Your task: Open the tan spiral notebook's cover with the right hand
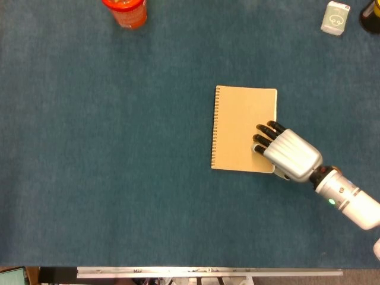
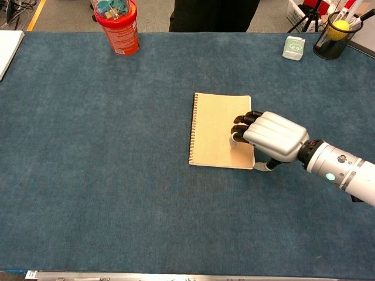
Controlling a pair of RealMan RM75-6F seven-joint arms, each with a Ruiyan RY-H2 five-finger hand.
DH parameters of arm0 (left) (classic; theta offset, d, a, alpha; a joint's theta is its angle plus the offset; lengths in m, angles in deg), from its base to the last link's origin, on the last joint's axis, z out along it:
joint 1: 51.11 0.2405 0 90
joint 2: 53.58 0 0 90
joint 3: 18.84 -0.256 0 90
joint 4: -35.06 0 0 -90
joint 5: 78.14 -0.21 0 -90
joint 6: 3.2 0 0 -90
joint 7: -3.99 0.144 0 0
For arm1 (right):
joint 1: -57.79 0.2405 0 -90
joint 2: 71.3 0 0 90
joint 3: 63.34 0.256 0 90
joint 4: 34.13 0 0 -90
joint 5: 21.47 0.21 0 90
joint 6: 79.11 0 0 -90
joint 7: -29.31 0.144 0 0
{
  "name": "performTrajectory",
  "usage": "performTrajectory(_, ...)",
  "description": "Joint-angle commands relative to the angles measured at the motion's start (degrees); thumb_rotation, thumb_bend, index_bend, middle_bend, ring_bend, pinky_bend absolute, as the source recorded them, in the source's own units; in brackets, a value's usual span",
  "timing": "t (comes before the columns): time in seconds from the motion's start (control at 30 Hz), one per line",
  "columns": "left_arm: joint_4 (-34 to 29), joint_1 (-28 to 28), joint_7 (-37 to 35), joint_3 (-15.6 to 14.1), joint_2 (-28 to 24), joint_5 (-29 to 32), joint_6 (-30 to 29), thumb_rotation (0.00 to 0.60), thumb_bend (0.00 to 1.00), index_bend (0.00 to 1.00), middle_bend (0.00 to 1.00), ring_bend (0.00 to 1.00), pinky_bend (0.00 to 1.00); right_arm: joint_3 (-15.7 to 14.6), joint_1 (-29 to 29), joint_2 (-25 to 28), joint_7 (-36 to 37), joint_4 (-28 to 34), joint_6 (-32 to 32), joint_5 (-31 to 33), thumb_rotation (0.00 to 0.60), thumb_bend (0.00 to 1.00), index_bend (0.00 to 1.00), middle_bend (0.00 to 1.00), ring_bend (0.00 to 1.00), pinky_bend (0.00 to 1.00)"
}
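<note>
Tan card cover of the spiral notebook (image 1: 243, 127) lies shut; my right robot hand (image 1: 289, 154), curled and empty-fingered, presses its free edge to hook it.

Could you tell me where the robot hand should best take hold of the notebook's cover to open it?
Probably at the free long edge, from the right. The tan notebook lies flat and closed with its spiral along the left edge, so the cover hinges there. The right robot hand already rests near the lower right corner.
</note>
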Motion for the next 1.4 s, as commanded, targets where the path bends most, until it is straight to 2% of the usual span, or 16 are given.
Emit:
performTrajectory(0.03, 0.0, 0.0, 0.0, 0.0, 0.0, 0.0, -0.1, 0.600, 0.51, 0.31, 0.28, 0.16, 0.17, 0.1, 0.1, 0.0, 0.0, 0.1, -0.4, 0.0, 0.600, 0.16, 0.37, 0.30, 0.15, 0.19)
performTrajectory(0.27, 0.1, 0.0, 0.1, 0.1, 0.1, 0.0, 0.1, 0.600, 0.51, 0.31, 0.28, 0.16, 0.17, 0.5, 0.5, -0.2, 0.4, 0.1, -1.1, 0.5, 0.600, 0.18, 0.37, 0.30, 0.15, 0.19)
performTrajectory(0.43, 0.0, 0.0, 0.2, 0.0, 0.1, 0.0, 0.2, 0.600, 0.51, 0.31, 0.28, 0.16, 0.17, 0.2, 0.9, -1.0, 1.0, -0.6, -0.7, 0.7, 0.600, 0.32, 0.37, 0.30, 0.15, 0.19)
performTrajectory(0.6, -0.1, 0.2, 0.2, 0.1, 0.0, 0.2, 0.0, 0.600, 0.51, 0.31, 0.28, 0.16, 0.17, -0.3, 1.1, -1.4, 1.9, -1.3, -1.1, 0.3, 0.600, 0.39, 0.38, 0.30, 0.15, 0.20)
performTrajectory(0.9, -0.1, 0.3, 0.2, 0.1, -0.1, 0.1, -0.1, 0.600, 0.51, 0.31, 0.28, 0.16, 0.17, -0.9, 0.8, -2.0, 3.9, -2.9, -4.3, -1.4, 0.600, 0.40, 0.54, 0.35, 0.18, 0.20)
performTrajectory(1.03, -0.2, 0.3, 0.2, 0.0, -0.1, -0.1, -0.1, 0.600, 0.51, 0.31, 0.28, 0.16, 0.17, -1.0, 0.6, -2.1, 5.1, -3.5, -6.1, -2.3, 0.600, 0.40, 0.67, 0.40, 0.22, 0.20)
performTrajectory(1.1, -0.3, 0.3, 0.3, 0.1, -0.1, -0.1, -0.1, 0.600, 0.51, 0.31, 0.28, 0.16, 0.17, -1.1, 0.6, -1.8, 5.6, -3.3, -6.8, -2.7, 0.600, 0.40, 0.70, 0.42, 0.23, 0.20)
performTrajectory(1.23, -0.4, 0.3, 0.4, 0.1, -0.2, -0.2, -0.2, 0.600, 0.51, 0.31, 0.28, 0.16, 0.17, -1.6, 1.1, 0.7, 5.6, -0.9, -6.5, -3.2, 0.600, 0.40, 0.72, 0.43, 0.24, 0.21)
performTrajectory(1.4, -0.6, 0.2, 0.6, 0.0, -0.2, -0.3, -0.1, 0.600, 0.51, 0.31, 0.28, 0.16, 0.17, -2.3, 1.9, 6.5, 4.8, 4.8, -5.7, -3.8, 0.600, 0.40, 0.74, 0.43, 0.24, 0.21)
